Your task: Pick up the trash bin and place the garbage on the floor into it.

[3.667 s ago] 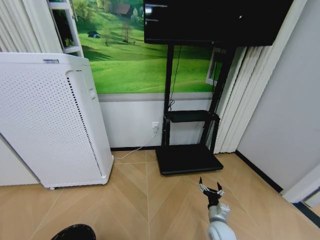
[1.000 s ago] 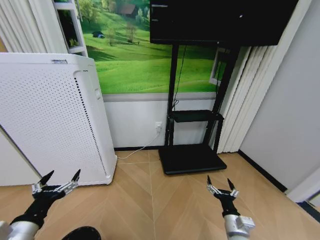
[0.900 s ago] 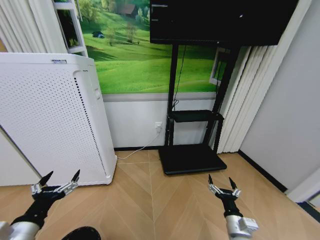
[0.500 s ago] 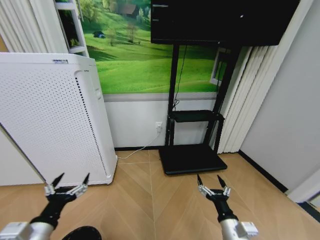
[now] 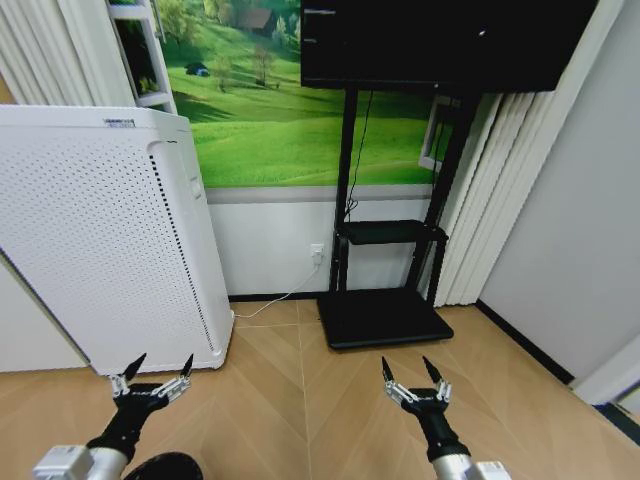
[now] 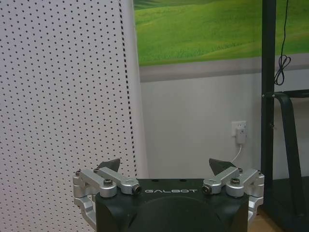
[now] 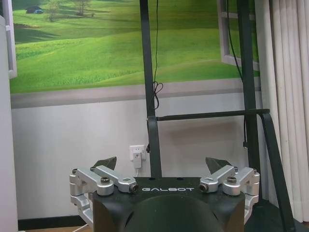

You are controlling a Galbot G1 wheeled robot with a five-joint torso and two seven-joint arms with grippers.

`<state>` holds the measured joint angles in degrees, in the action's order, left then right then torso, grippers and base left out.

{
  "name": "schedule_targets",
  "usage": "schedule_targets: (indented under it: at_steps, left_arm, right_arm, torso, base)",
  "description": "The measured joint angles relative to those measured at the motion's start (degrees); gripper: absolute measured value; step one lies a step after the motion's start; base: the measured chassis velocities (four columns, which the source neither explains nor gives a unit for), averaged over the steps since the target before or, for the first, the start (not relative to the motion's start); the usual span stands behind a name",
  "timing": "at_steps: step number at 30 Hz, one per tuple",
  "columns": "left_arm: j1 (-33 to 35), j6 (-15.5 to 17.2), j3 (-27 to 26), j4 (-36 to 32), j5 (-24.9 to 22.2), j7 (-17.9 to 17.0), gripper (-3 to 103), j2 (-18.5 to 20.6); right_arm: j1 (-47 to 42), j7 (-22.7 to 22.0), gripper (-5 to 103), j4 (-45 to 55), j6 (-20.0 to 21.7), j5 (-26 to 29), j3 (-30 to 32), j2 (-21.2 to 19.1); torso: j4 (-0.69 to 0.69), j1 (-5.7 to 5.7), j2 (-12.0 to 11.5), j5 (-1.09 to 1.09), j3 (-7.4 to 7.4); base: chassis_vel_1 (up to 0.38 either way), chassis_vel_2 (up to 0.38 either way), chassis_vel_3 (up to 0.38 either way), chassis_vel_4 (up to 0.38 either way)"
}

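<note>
Wall picture [image 5: 280, 110]: a green meadow scene is covering the wall ahead, above a white lower panel with a power socket [image 5: 318, 251].
White cabinet [image 5: 100, 240]: a tall perforated white unit is standing on the robot's left, against the wall; its dotted side is also showing close by in the left wrist view [image 6: 63, 96].
Screen [image 5: 440, 40]: a dark flat screen is sitting high on a black stand [image 5: 385, 270], whose base plate is resting on the floor just right of the socket; a cable is hanging down behind the stand.
Curtain [image 5: 490, 190]: pale pleated fabric is hanging to the right of the stand.
Floor [image 5: 290, 400]: tan herringbone boards are running under both arms; no litter is lying on the stretch in view.
Trash bin [image 5: 165, 466]: a dark round rim is peeking in at the bottom edge of the head view, just beside the left arm and below its gripper.
Left gripper [image 5: 152, 376]: it is hovering low over the floor in front of the white cabinet, fingers spread wide, holding nothing.
Right gripper [image 5: 412, 381]: it is hovering over the floor in front of the stand's base plate, fingers spread wide, holding nothing.
</note>
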<state>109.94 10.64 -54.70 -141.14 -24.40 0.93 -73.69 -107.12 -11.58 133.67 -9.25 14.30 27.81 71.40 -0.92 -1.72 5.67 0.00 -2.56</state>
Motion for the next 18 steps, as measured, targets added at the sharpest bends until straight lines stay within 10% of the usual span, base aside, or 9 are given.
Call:
schedule_targets:
  at_steps: [18]
  left_arm:
    - [0.02,0.1,-0.14,0.01,-0.1,-0.11,100,0.01]
  right_arm:
    - [0.12,-0.01,100,-0.23,-0.08,0.09,0.07,-0.02]
  torso:
    - [0.0,-0.15,1.15,0.0,-0.99]
  base:
    - [0.0,0.0,0.0,0.0]
